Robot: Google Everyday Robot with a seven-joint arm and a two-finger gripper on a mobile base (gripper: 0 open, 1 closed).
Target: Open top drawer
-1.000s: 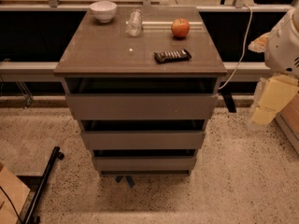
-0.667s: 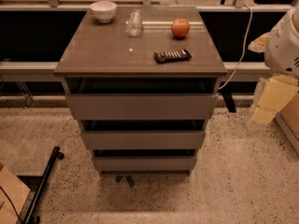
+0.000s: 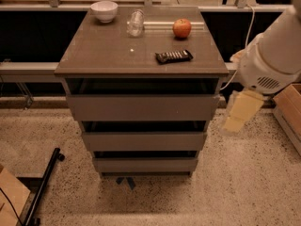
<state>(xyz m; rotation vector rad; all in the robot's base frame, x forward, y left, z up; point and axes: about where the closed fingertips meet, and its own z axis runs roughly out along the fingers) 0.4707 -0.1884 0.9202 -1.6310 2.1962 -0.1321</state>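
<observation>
The top drawer (image 3: 143, 107) has a plain flat grey-brown front without a handle, just under the cabinet top (image 3: 103, 55). A dark gap shows above its front panel. Two shorter drawer fronts (image 3: 143, 140) sit below it. My white arm (image 3: 273, 55) comes in from the right. My gripper (image 3: 240, 111), a pale cream part hanging under the arm, is to the right of the top drawer's front, apart from it and touching nothing.
On the cabinet top stand a white bowl (image 3: 104, 10), a clear glass (image 3: 135, 22), a red apple (image 3: 182, 28) and a dark flat bar (image 3: 174, 56). A cardboard box (image 3: 289, 107) is at the right and a black pole (image 3: 44, 185) lies on the floor at the lower left.
My arm and gripper have moved left and slightly down, closer to the cabinet's right side. The drawers and the objects on top have not moved.
</observation>
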